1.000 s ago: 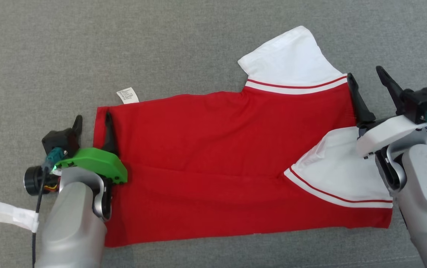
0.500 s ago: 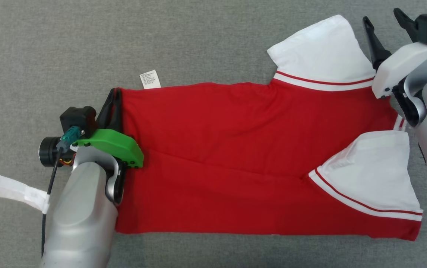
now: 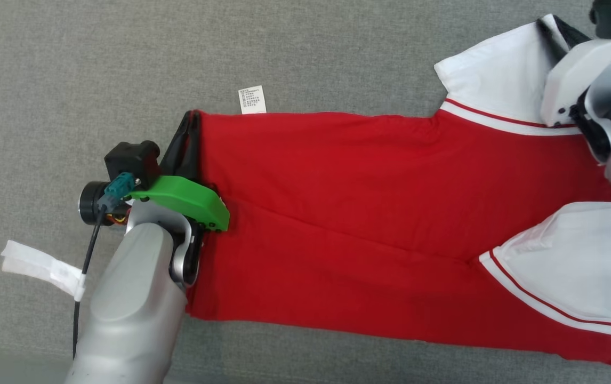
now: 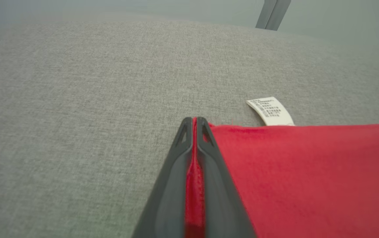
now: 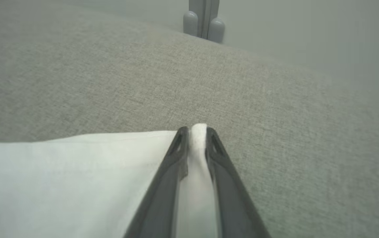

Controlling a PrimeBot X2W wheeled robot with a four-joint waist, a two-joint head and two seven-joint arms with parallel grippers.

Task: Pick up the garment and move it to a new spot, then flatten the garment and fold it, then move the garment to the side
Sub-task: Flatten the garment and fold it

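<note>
One red garment (image 3: 364,213), long axis left-right, hem (image 3: 205,149) left, sleeves (image 3: 567,266) right; left tool (image 4: 194,119) pinches hem, right tool (image 5: 197,128) pinches far sleeve (image 3: 497,74).

A grey woven surface (image 3: 337,53), a grey post (image 5: 204,19) beyond it.
</note>
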